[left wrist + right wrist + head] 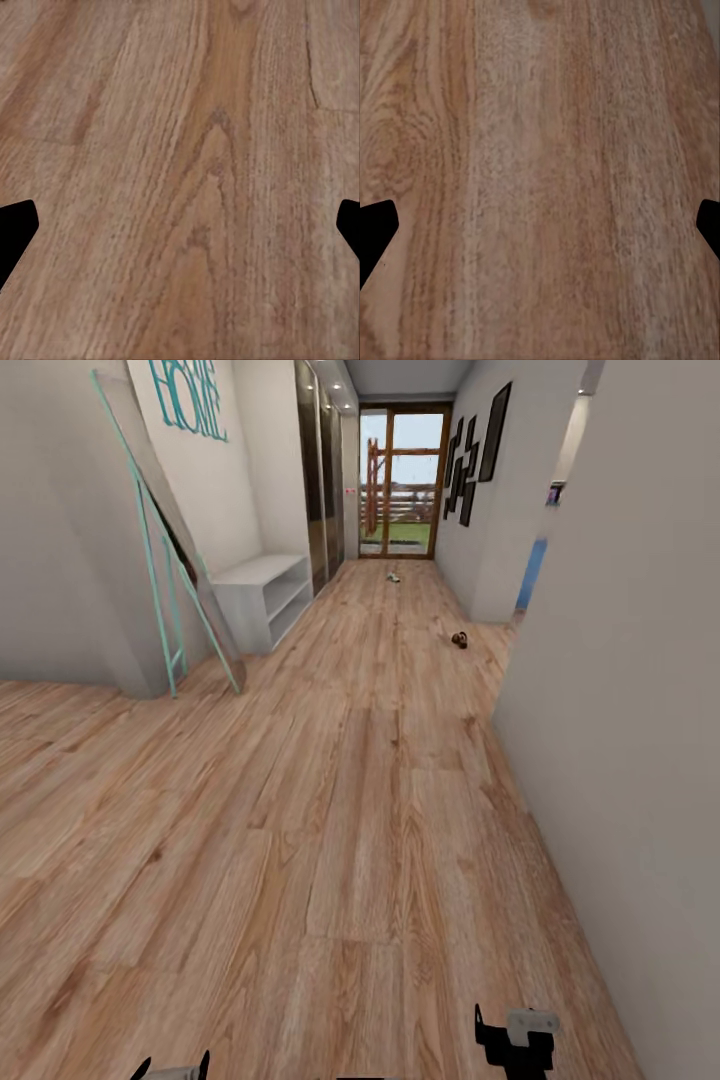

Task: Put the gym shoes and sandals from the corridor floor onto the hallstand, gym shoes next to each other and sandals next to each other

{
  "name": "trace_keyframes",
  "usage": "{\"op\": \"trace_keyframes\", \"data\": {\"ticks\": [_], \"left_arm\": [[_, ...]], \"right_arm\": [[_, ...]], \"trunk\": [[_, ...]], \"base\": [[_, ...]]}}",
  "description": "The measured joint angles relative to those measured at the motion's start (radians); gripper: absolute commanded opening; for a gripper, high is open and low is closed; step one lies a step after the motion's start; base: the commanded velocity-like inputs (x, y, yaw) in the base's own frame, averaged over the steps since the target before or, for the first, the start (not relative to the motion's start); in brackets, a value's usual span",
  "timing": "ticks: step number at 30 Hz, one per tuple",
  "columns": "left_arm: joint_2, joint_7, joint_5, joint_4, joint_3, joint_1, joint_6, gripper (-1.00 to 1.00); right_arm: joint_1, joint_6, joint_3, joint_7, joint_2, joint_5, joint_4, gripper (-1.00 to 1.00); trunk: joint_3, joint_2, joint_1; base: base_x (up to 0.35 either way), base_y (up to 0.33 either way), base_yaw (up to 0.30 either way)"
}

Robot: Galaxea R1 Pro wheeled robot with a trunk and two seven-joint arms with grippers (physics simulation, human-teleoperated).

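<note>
Far down the corridor floor (360, 830), a small dark brown shape, the sandals (459, 639), lies near the right wall. Farther on, close to the glass door, a small pale shape on the planks is the gym shoes (393, 576); at this distance I cannot tell how many. The light grey hallstand (262, 592) stands against the left wall with open shelves below its bench. My left gripper (172, 1066) and right gripper (513, 1032) sit low at the near edge, far from everything. In the wrist views the left gripper (180, 225) and right gripper (540, 225) are open over bare planks.
A tall mirror with a teal frame (165, 575) leans on the left wall just before the hallstand. A wall (630, 690) juts in close on the right, with an opening behind it. The glass door (403, 480) closes the corridor's far end.
</note>
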Motion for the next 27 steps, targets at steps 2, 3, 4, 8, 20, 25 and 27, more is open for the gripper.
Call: {"op": "trace_keyframes", "data": {"ticks": [2, 3, 4, 8, 20, 25, 27], "left_arm": [[0.000, 0.000, 0.000, 0.000, 0.000, 0.000, 0.000, 1.00], [0.000, 0.000, 0.000, 0.000, 0.000, 0.000, 0.000, 1.00], [0.000, 0.000, 0.000, 0.000, 0.000, 0.000, 0.000, 1.00], [0.000, 0.000, 0.000, 0.000, 0.000, 0.000, 0.000, 1.00], [0.000, 0.000, 0.001, -0.002, 0.000, 0.000, 0.000, 1.00], [0.000, 0.000, 0.001, -0.002, 0.000, 0.000, 0.000, 1.00], [0.000, 0.000, 0.001, -0.002, 0.000, 0.000, 0.000, 1.00]], "right_arm": [[0.000, 0.001, 0.000, 0.000, 0.001, 0.000, 0.000, 1.00], [0.001, 0.001, 0.000, 0.000, 0.002, 0.000, 0.000, 1.00], [0.001, 0.001, 0.000, 0.000, 0.002, 0.000, 0.000, 1.00], [0.015, 0.002, -0.001, -0.001, 0.002, 0.000, 0.000, 1.00], [0.045, 0.002, 0.000, -0.001, 0.002, 0.000, 0.000, 1.00], [0.046, 0.002, 0.000, -0.001, 0.001, 0.000, 0.000, 1.00], [0.047, 0.002, 0.000, -0.001, 0.002, 0.000, 0.000, 1.00]], "trunk": [[0.000, 0.000, 0.000], [0.000, 0.000, 0.000], [0.000, 0.000, 0.000], [0.000, 0.000, 0.000], [0.000, 0.000, 0.000], [0.000, 0.000, 0.000], [0.000, 0.000, 0.000]], "base": [[0.338, 0.000, -0.001], [0.338, 0.000, -0.001], [0.338, 0.000, -0.001], [0.338, 0.000, 0.000], [0.338, 0.000, 0.000], [0.338, 0.000, 0.000], [0.338, 0.000, 0.000]]}}
